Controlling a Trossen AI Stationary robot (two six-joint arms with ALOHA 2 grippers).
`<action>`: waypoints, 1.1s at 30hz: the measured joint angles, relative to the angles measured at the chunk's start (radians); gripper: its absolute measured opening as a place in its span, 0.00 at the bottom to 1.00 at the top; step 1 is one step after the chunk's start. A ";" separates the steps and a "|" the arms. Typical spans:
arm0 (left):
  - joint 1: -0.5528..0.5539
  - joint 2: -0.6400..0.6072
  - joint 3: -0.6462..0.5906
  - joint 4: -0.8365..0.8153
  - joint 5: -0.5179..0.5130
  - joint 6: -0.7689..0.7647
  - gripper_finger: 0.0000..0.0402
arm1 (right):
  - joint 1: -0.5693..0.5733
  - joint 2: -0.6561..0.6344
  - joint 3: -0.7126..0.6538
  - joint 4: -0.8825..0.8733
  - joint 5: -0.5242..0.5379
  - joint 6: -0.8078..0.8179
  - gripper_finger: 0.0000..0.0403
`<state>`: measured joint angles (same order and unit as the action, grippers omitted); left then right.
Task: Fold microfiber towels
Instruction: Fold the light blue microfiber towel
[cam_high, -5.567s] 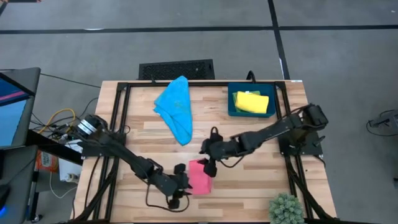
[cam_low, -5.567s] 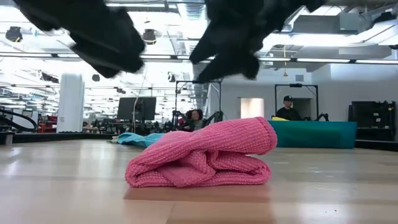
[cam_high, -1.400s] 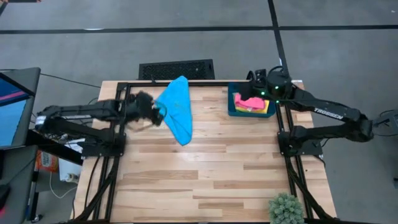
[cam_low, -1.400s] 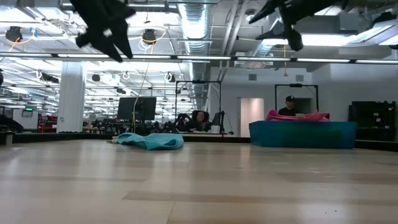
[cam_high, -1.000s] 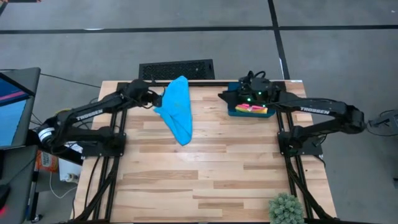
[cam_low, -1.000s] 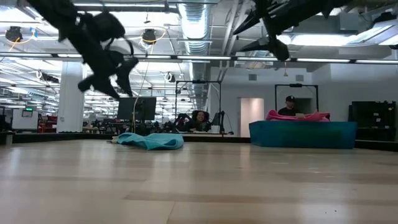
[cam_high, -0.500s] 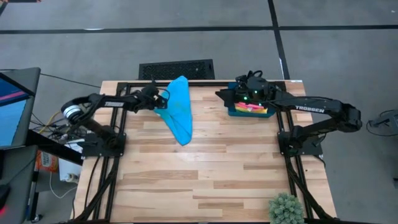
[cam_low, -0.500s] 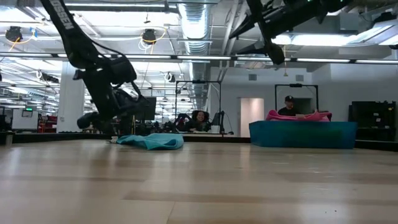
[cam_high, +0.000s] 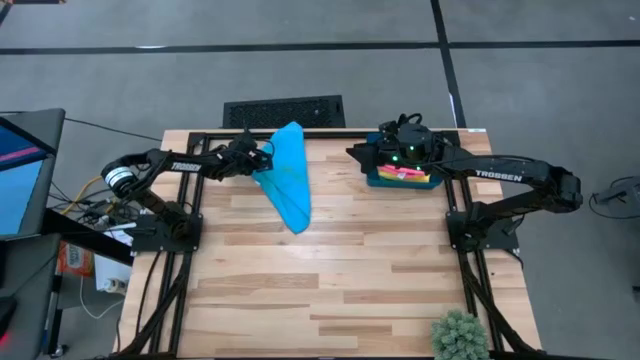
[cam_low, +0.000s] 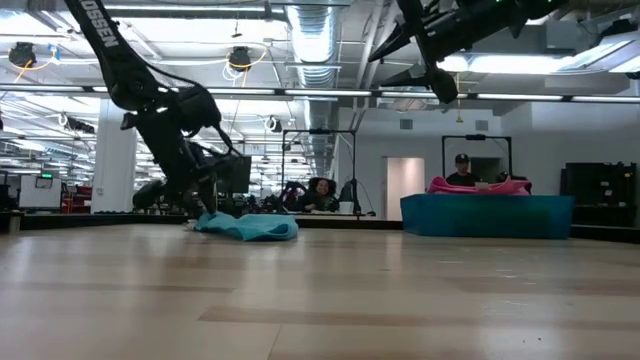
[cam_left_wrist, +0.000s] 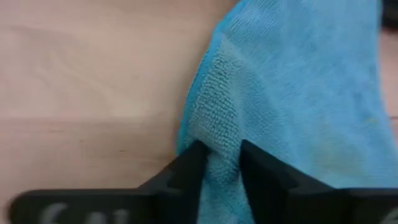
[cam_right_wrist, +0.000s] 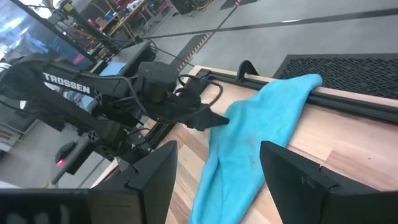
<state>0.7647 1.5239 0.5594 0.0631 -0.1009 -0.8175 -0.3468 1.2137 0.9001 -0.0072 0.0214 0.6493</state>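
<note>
High view: left gripper (cam_high: 262, 158) sits at the left edge of the sky-blue towel (cam_high: 285, 180), which lies crumpled on the wooden table (cam_high: 330, 270). Right gripper (cam_high: 362, 155) hovers beside the dark blue tray (cam_high: 372, 176) holding the pink towel (cam_high: 405, 173).

Low view: left gripper (cam_low: 207, 208) is down at the towel's (cam_low: 246, 227) end.

Left wrist view: fingers (cam_left_wrist: 186, 171) nearly closed around a fold of towel (cam_left_wrist: 298, 106) edge.

Right wrist view: right gripper (cam_right_wrist: 217, 174) fingers spread wide, holding nothing.
</note>
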 joint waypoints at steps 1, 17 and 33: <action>0.000 -0.010 0.000 0.002 -0.001 -0.008 0.20 | 0.001 0.000 0.000 -0.002 0.000 -0.002 0.63; -0.073 -0.198 0.002 -0.052 0.213 0.070 0.01 | 0.022 0.030 0.000 -0.046 -0.001 -0.065 0.63; -0.737 -0.198 0.002 -0.421 0.469 0.483 0.01 | 0.140 0.468 0.153 0.060 -0.273 -0.359 0.63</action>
<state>0.0273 1.3258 0.5610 -0.3577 0.3684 -0.3348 -0.2069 1.6817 1.0531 0.0532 -0.2513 0.2901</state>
